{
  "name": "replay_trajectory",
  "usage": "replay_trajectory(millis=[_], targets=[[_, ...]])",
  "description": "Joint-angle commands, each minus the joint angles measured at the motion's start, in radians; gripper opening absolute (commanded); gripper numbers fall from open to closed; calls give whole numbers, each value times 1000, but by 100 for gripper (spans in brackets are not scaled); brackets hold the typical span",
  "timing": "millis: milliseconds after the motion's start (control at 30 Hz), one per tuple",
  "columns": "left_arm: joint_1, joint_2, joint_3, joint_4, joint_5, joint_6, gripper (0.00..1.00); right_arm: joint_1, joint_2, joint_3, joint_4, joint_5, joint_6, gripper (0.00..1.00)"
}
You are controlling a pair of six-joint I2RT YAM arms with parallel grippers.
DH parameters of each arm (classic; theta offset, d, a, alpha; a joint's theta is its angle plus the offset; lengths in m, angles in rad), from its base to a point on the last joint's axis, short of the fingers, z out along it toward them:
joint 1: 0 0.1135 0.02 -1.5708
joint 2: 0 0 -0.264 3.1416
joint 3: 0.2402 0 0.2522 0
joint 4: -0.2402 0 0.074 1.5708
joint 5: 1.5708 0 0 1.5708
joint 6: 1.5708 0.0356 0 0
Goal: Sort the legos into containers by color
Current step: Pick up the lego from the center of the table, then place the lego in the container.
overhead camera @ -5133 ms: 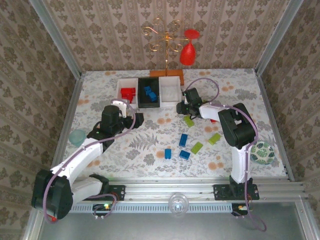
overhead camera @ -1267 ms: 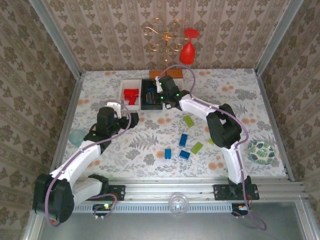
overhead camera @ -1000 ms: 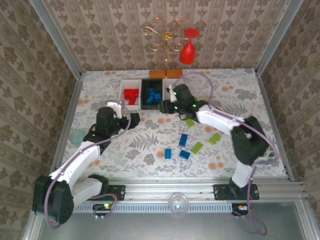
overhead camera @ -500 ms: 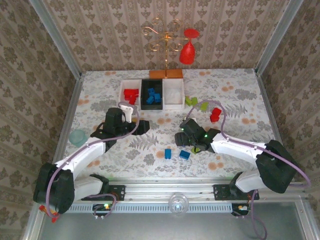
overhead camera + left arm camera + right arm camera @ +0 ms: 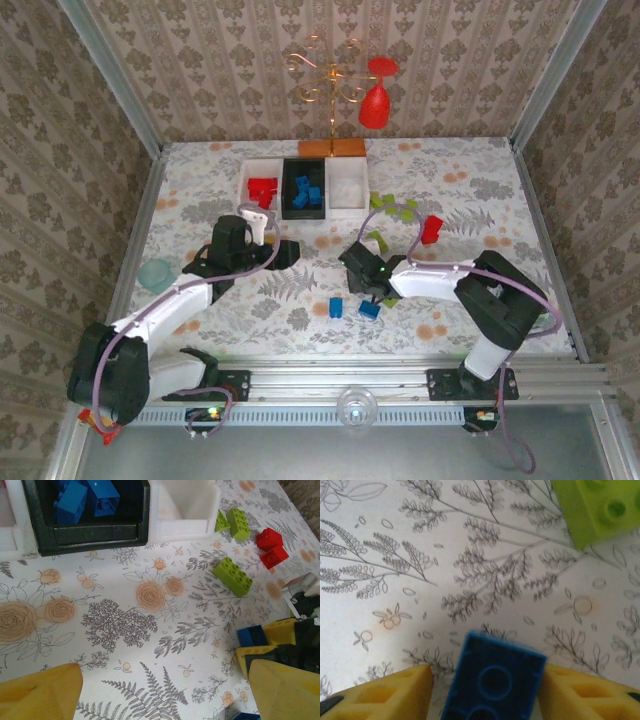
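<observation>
Blue brick [image 5: 492, 685] framed between the yellow fingers [image 5: 385, 697] of the right gripper [image 5: 485, 677], low over the desk [image 5: 470, 580], near of centre and slightly right. Right finger at the brick's edge, with a sliver of desk visible on the left side. Cannot tell whether pinched firmly.

Procedure for the step in hand:
- Centre the brick between the fingers and close squarely on its two flat side faces, not across the corners.
- Confirm contact on both sides before lifting.
- Lift straight up, clear of the lime green brick [image 5: 600, 507] just beyond and of the loose blue bricks [image 5: 336, 307] close by.
- Carry far and left to the black bin [image 5: 90, 532]. Release low, inside the rim, well away from the white walls on either side.

Left gripper [image 5: 160, 695]: spread wide, holding nothing, hovering just near of the containers [image 5: 303, 212]. Probably best kept out of the right arm's path.

Containers joined in a row at the far side of the desk:
- Left white bin [image 5: 245, 200]: red bricks.
- Black bin, middle: several blue bricks.
- Right white bin [image 5: 180, 527]: apparently no bricks.

Green bricks [image 5: 233, 576] on the desk just right of that bin. Two red bricks [image 5: 270, 539] farther right, unsorted.
</observation>
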Motion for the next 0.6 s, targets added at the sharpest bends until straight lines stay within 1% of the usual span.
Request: replay_trajectory(millis=[0, 100, 200, 367, 467, 567], targets=[[0, -27, 6, -17, -17, 32, 88, 16, 47, 37, 46, 12, -3, 46], [-1, -37, 2, -22, -22, 34, 88, 23, 36, 43, 65, 13, -10, 38], [2, -52, -4, -25, -36, 35, 88, 22, 6, 54, 110, 3, -42, 33], [31, -104, -40, -20, -101, 11, 88, -4, 2, 148, 204, -107, -121, 30], [72, -145, -70, -15, -128, -19, 89, -33, 51, 260, 247, -181, -139, 30], [104, -182, -91, -15, -131, -40, 89, -58, 124, 386, 284, -210, -153, 31]])
